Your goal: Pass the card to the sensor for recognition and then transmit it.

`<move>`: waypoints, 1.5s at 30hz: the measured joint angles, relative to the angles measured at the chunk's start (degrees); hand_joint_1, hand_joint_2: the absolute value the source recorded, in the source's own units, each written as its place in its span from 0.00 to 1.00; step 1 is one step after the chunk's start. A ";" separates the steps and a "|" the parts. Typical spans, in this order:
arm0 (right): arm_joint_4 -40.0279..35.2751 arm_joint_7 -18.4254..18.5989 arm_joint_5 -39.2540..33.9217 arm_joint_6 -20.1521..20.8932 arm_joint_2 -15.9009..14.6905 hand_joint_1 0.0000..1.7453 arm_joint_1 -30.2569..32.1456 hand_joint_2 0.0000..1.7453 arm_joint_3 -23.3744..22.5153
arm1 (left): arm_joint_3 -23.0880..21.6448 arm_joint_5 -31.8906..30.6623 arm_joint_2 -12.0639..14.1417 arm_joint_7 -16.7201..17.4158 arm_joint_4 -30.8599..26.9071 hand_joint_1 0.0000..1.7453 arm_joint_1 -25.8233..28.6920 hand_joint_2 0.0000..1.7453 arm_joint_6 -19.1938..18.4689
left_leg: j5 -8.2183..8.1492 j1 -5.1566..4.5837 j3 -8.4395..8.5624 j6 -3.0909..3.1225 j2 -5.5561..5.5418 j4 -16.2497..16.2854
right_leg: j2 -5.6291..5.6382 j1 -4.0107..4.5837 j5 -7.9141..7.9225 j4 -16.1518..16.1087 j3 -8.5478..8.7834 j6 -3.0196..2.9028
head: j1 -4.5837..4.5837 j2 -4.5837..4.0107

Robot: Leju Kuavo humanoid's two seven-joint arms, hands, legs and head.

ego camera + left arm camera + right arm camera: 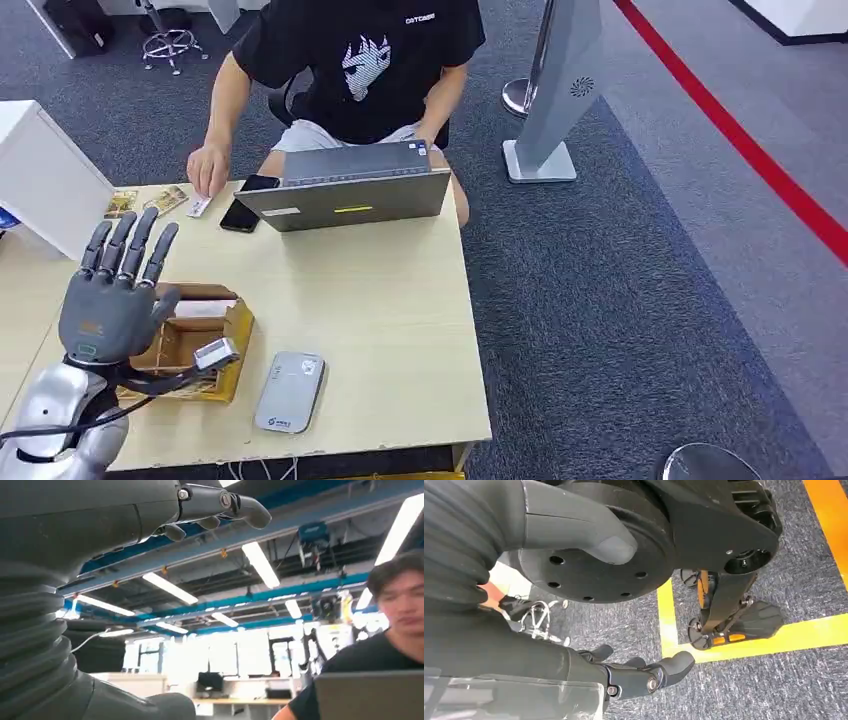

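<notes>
Pale wood-look table [400,330], brown cardboard box [232,330], matt grey carpet [620,300]

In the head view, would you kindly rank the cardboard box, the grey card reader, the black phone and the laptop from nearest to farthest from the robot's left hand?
1. Cardboard box, right beside the left hand.
2. Grey card reader, at the table's near edge.
3. Black phone, toward the far edge.
4. Laptop, far edge, before the person.

an open-plan office or lab: grey carpet [620,300], wooden desk [390,320], laptop [350,195], ceiling strip lights [260,565]
</notes>
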 joint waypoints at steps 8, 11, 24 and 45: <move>0.11 -0.50 -1.09 -0.70 0.20 0.00 0.19 1.00 -1.79 | -1.33 -1.95 0.48 -3.71 -14.04 0.00 11.91 1.00 0.11 | -0.05 -0.02 -0.03 0.06 0.01 -0.01 | -0.03 -0.02 -0.05 -0.04 -0.03 0.05 | 0.02 0.02; 0.15 -0.59 -1.07 -0.76 0.33 0.00 0.17 1.00 -2.38 | -3.62 -3.82 0.72 -4.04 -15.03 0.00 15.62 1.00 0.50 | -0.05 -0.03 -0.01 0.06 0.03 -0.01 | -0.02 -0.02 -0.05 -0.04 -0.03 0.05 | -0.02 0.00; 0.24 -0.31 0.26 -0.68 0.33 0.00 0.16 1.00 -3.23 | -7.23 -8.42 4.48 3.63 -6.41 0.00 18.91 1.00 4.44 | -0.03 -0.01 -0.01 0.04 0.00 -0.02 | -0.05 -0.01 -0.05 -0.02 -0.01 0.05 | -0.02 0.02; 0.24 -0.09 1.57 -0.66 0.33 0.00 0.15 1.00 -3.67 | 2.34 -2.73 4.70 1.82 7.70 0.00 16.34 1.00 6.10 | -0.03 0.00 -0.02 0.03 0.00 -0.02 | -0.05 -0.01 -0.04 -0.02 -0.01 0.05 | 0.00 0.00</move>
